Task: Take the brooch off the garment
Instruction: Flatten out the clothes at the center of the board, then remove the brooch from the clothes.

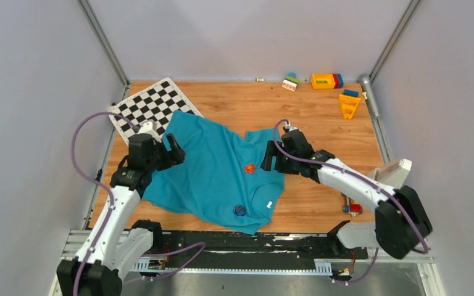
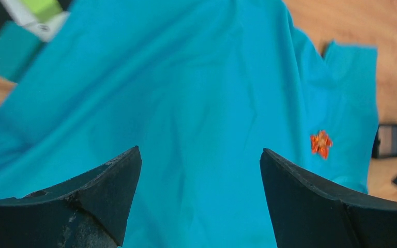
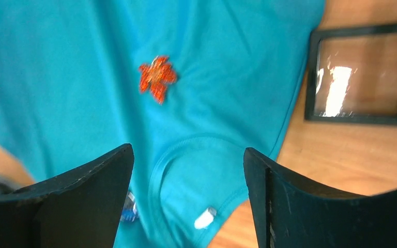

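The teal-blue garment lies spread on the wooden table. An orange star-shaped brooch is pinned near its collar, and a small blue round brooch sits lower, near the white label. My left gripper is open over the shirt's left part; its wrist view shows shirt between the open jaws and the orange brooch to the right. My right gripper is open just right of the orange brooch; in its view the brooch lies ahead, with the blue brooch and label below.
A black-and-white checkered mat lies at the back left, partly under the shirt. Toy blocks and a yellow wedge sit at the back right. A black square frame shows in the right wrist view. Grey walls enclose the table.
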Available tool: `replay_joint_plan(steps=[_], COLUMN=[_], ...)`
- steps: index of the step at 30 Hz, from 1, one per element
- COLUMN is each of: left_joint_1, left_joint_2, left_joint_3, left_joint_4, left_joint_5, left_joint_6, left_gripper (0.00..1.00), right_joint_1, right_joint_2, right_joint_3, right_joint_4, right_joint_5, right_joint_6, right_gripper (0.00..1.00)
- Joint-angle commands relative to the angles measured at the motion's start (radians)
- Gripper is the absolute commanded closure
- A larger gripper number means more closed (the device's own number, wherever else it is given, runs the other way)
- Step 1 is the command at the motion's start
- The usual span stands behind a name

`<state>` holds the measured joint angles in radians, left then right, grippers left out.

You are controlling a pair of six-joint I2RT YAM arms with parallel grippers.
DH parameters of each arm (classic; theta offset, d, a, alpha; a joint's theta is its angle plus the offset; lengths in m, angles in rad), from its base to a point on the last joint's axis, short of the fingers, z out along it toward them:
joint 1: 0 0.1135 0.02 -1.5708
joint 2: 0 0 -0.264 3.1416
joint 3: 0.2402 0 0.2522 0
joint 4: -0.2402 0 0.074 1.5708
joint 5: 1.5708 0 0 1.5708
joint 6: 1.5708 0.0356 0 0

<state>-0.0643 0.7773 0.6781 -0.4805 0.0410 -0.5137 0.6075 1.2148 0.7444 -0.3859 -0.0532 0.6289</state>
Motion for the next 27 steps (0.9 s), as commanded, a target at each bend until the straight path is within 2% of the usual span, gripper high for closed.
replay_joint_plan(steps=[1, 5, 10, 14, 20, 22, 25, 27], left_joint_1=[-0.11, -0.139, -0.14, -0.138, -0.138, -0.138, -0.139, -0.14], left_joint_2=[0.118, 0.239, 0.364, 0.431, 0.461, 0.479, 0.51, 0.519], left_joint_3=[0.024, 0.002, 0.008, 0.023, -0.022, -0.031, -0.047, -0.058], left_joint_4=[0.105, 0.166, 0.21, 0.18, 0.25, 0.268, 0.323, 0.357], left_joint_5=[-0.016, -0.029, -0.036, -0.134, -0.067, -0.058, 0.033, 0.101], left_joint_6=[0.054, 0.057, 0.064, 0.013, 0.002, 0.005, 0.029, 0.057], left_gripper=[0.08, 0.08, 0.06, 0.01, 0.04, 0.04, 0.04, 0.05], right_joint_1=[-0.003, -0.004, -0.015, -0.02, -0.036, -0.037, -0.037, -0.037], right_joint_2=[0.184, 0.292, 0.361, 0.374, 0.403, 0.408, 0.403, 0.398], right_joint_3=[0.147, 0.186, 0.188, 0.173, 0.148, 0.151, 0.149, 0.143], right_joint_4=[-0.033, -0.069, -0.068, -0.06, -0.01, -0.002, 0.009, 0.016], right_joint_5=[0.185, 0.251, 0.285, 0.28, 0.215, 0.208, 0.203, 0.196], right_joint_6=[-0.069, -0.048, -0.038, -0.031, -0.04, -0.047, -0.051, -0.051], right_gripper=[0.21, 0.22, 0.3, 0.35, 0.44, 0.5, 0.56, 0.65])
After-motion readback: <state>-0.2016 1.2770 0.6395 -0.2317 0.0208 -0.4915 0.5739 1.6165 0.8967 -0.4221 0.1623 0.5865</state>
